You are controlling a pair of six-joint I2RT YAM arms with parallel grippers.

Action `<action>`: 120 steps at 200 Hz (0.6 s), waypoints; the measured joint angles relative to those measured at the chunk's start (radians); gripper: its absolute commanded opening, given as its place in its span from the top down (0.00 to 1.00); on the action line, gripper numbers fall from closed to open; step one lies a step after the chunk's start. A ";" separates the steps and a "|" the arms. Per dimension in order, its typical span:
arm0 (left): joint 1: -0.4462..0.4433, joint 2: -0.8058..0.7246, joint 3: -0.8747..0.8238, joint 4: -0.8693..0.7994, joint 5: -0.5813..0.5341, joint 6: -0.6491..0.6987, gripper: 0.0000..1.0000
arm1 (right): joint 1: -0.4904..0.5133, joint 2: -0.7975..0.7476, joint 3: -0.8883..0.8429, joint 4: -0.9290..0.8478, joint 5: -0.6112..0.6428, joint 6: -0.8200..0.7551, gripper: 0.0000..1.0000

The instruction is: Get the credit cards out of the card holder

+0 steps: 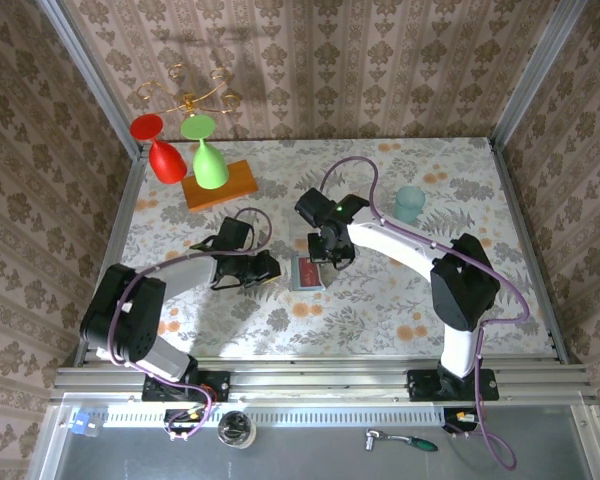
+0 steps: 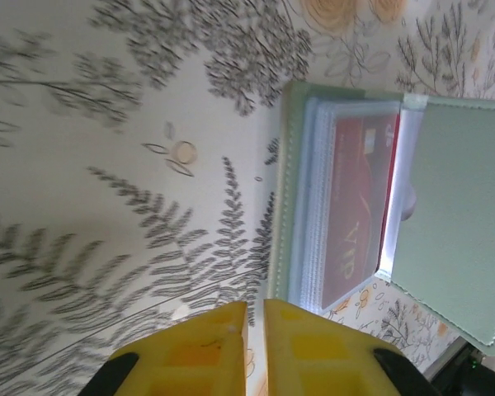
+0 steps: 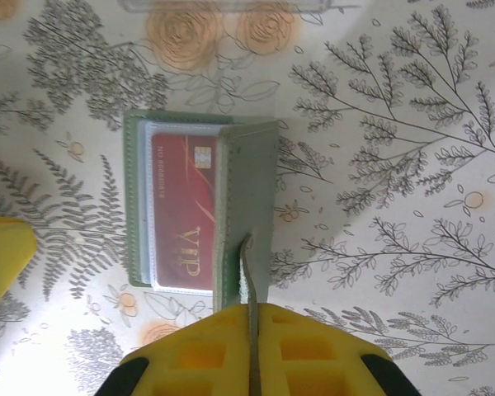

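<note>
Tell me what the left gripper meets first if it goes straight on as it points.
Probably the tablecloth just beside the card holder; the left gripper aims past its near edge, though depth is unclear.

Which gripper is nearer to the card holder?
Right. The right gripper has its jaws shut on the open flap of the card holder; the left gripper sits beside it, not touching.

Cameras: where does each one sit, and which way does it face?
Top external: above and behind the arm bases, looking down on the floral table, left gripper and right gripper.
Left wrist: looks down past its yellow fingers at the open pale sage-green folding card holder.
Right wrist: looks straight down; its fingers pinch the holder's flap.
Shared: both wrists show the red plastic card.
</note>
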 measured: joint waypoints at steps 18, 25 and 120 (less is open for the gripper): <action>-0.034 0.022 0.010 0.019 -0.008 -0.016 0.88 | -0.004 -0.001 -0.012 0.000 0.017 -0.018 0.99; -0.047 0.030 0.015 0.024 -0.014 -0.024 0.89 | -0.005 -0.002 -0.017 0.000 0.028 -0.024 0.99; -0.092 0.142 0.133 0.025 -0.058 -0.060 0.93 | -0.087 -0.035 -0.158 0.031 0.079 -0.091 1.00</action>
